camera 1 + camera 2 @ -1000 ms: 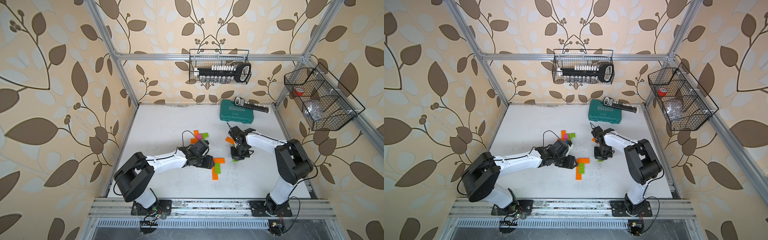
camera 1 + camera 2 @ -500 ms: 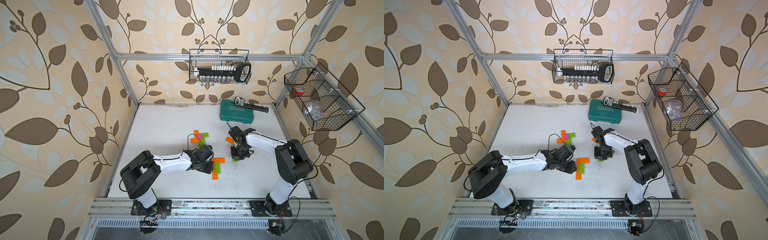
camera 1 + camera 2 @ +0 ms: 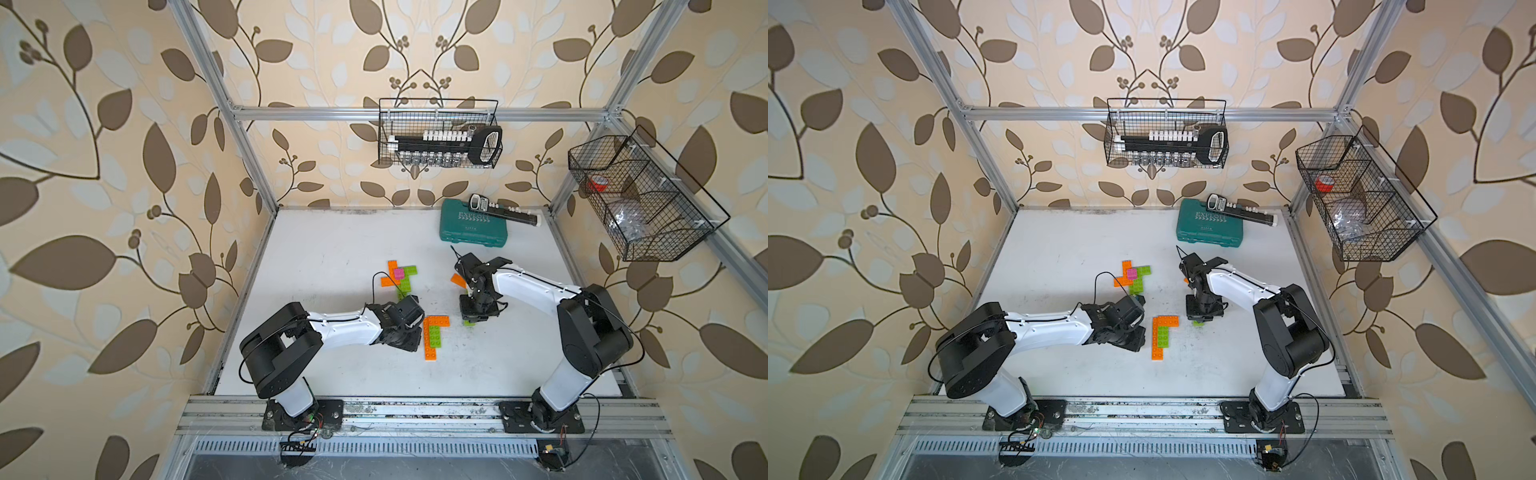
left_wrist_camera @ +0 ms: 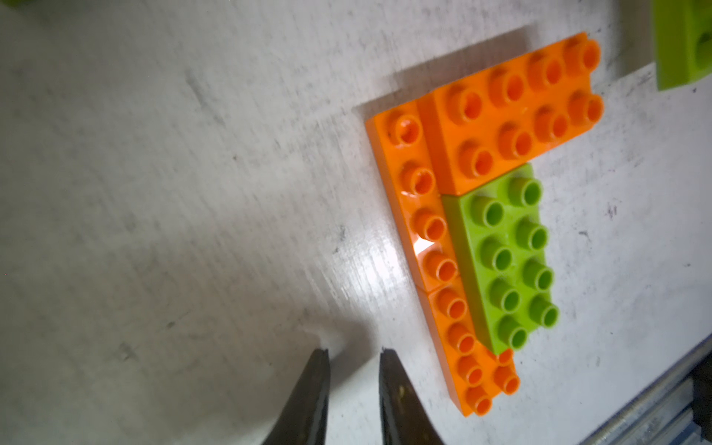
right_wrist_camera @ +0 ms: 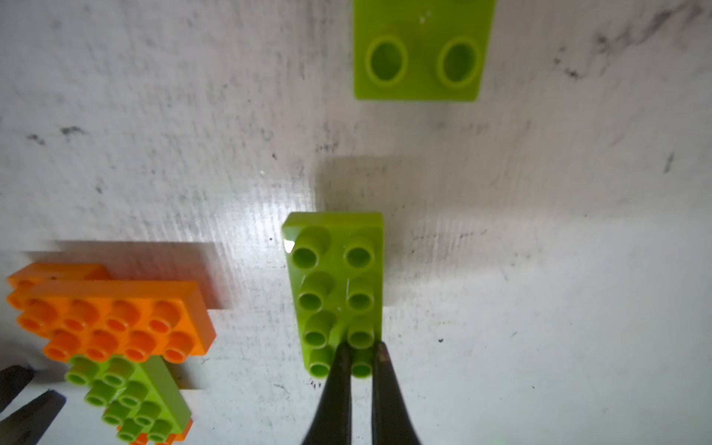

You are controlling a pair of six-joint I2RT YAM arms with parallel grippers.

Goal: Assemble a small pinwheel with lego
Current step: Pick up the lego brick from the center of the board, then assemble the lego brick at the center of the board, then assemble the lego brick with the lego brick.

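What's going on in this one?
Two robot arms are building with lego on a white table. The right gripper is shut on the end of a lime-green 2x4 brick. The left gripper is partly open and empty, beside an L-shaped orange and green stack. Farther back lies a partly built cluster with a pink brick on top.

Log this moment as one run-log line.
left gripper: partly open, empty, apart from orange-green L cluster | right gripper: shut on lime-green brick

Glossy, smooth plastic lego brick (image 5: 335, 285); scuffed white table (image 5: 539, 269), faintly shiny
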